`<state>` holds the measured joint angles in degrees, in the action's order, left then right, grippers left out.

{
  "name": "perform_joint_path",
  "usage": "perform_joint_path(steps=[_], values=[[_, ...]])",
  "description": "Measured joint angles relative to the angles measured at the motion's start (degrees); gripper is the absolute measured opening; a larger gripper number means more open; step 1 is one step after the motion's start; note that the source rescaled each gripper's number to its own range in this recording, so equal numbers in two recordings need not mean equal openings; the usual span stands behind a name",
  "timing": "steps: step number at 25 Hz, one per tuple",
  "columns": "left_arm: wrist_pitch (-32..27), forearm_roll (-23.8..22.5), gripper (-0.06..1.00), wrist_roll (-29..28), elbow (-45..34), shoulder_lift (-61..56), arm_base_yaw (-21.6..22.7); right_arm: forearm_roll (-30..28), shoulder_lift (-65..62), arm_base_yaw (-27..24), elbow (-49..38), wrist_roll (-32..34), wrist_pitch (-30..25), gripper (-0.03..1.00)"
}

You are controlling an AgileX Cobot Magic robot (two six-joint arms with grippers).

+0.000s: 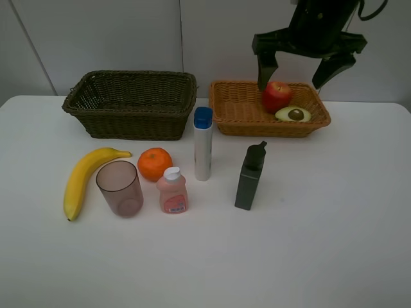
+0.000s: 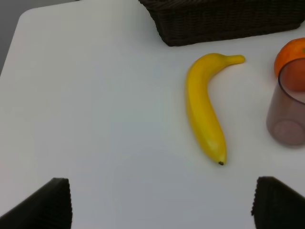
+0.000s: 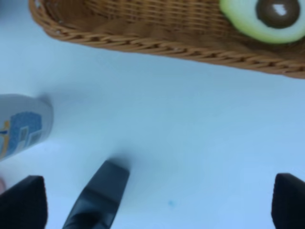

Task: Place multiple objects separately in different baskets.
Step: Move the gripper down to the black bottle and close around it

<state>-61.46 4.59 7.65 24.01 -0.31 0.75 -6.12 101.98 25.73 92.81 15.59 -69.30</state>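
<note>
My right gripper (image 1: 295, 72) hangs open above the orange-tan basket (image 1: 231, 122), which holds a red apple (image 1: 276, 95) and an avocado half (image 1: 293, 114). The right wrist view shows the gripper (image 3: 155, 202) empty, with the avocado half (image 3: 267, 19), the white tube (image 3: 21, 126) and the dark green bottle (image 3: 97, 200). On the table stand the banana (image 1: 87, 179), pinkish cup (image 1: 120, 187), orange (image 1: 155, 163), pink bottle (image 1: 173, 191), blue-capped tube (image 1: 203, 144) and dark green bottle (image 1: 250, 176). My left gripper (image 2: 162, 205) is open and empty, short of the banana (image 2: 205, 107).
The dark brown-green basket (image 1: 131, 122) sits empty at the back left, beside the orange-tan one. A white wall rises behind both baskets. The left wrist view catches that basket's rim (image 2: 224, 33), the cup (image 2: 288, 109) and the orange (image 2: 291, 55).
</note>
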Motion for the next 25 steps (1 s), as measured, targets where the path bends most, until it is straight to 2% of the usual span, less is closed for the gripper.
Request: perform_joint_path(steps=[7,14,20,25], values=[[0.0,0.0,1.0,0.0,0.0,0.0,0.0,0.0,0.0,7.0,0.0,5.9,-0.2,1.0],[0.0,0.0,1.0,0.0,0.0,0.0,0.0,-0.5,0.8,10.5,-0.7,12.0,-0.1,1.0],[0.0,0.0,1.0,0.0,0.0,0.0,0.0,-0.6,1.5,11.1,-8.4,16.2,4.8,1.0],[0.0,0.0,1.0,0.0,0.0,0.0,0.0,0.5,1.5,11.1,-14.4,17.0,9.9,1.0]])
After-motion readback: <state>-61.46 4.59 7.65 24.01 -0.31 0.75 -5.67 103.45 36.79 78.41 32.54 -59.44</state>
